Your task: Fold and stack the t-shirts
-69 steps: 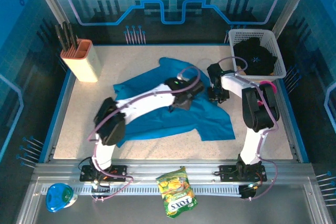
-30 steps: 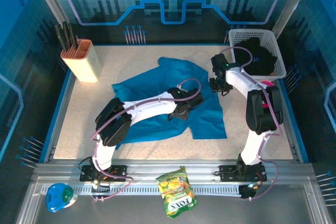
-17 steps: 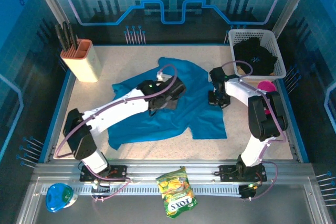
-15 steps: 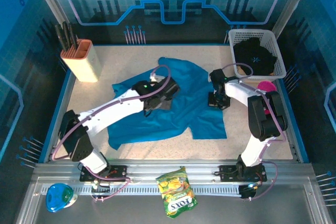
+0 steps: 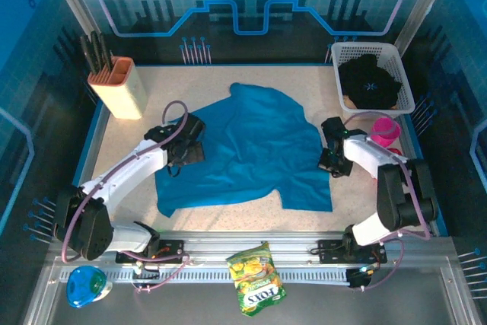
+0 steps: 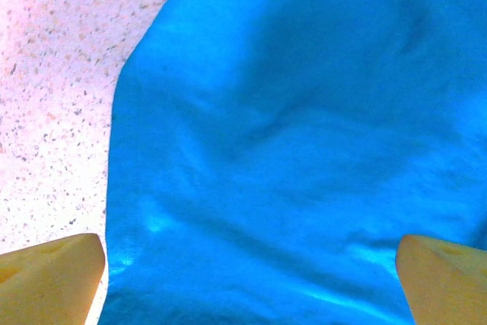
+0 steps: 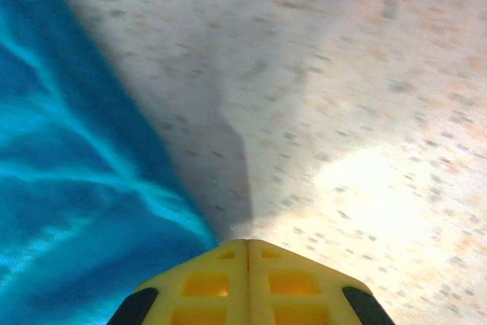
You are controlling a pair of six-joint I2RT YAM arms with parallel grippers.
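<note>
Teal t-shirt (image 5: 243, 154) spread rumpled, black t-shirt (image 5: 368, 84) apparently bunched

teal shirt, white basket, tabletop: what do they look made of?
Large teal-blue t-shirt: soft matte fabric, probably cotton knit; it lies in creases and ripples.
White lattice basket: likely moulded plastic, going by its rigid slotted walls.
Speckled beige tabletop: smooth stone-look surface, laminate or composite; cannot tell which.
</note>
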